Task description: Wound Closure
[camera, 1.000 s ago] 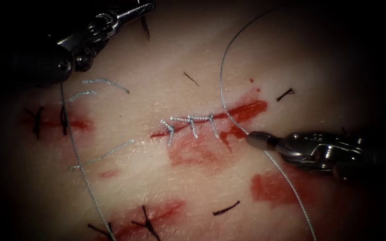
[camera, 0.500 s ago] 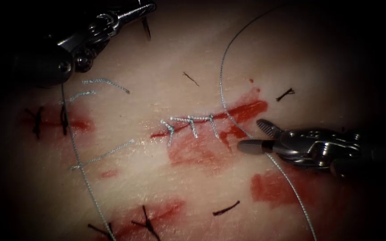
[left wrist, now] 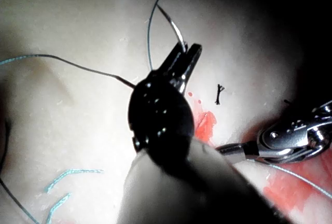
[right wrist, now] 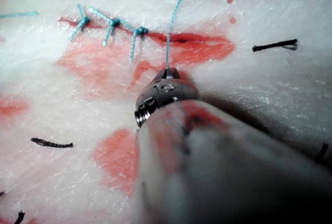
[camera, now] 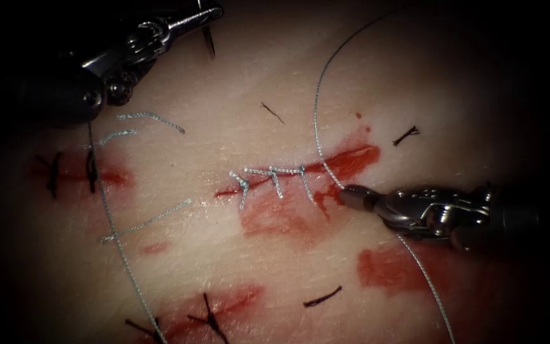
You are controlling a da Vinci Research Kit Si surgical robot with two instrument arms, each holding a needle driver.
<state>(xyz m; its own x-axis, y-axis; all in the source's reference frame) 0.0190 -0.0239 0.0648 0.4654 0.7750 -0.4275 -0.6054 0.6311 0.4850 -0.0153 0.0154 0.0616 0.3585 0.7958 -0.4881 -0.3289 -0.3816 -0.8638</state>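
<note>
Since a second ago: right claw (camera: 349,193) opened beside the thread (camera: 316,121), shifted up and left toward the cut (camera: 345,160), and now closed on the thread just below the cut's open right end.

Upper left of the frame: left claw (camera: 206,13) closed on the needle (camera: 209,39), gripped partway along, the curve hanging free above the tissue (camera: 237,89), not in it; same grip seen in the left wrist view, needle (left wrist: 175,27) rising from the closed tips. Cut ends of thread (camera: 151,118) lying loose below that tool, well apart from the cut.

Centre: three stitches (camera: 275,177) across the cut's left part, red fluid (camera: 281,220) below them.

Right: thread running up from the right claw in a long arc toward the top edge, and down past it to the lower right. Unclosed stretch of cut lying just up and left of the right claw, long axis roughly horizontal; right arm far nearer to it than the left.
</note>
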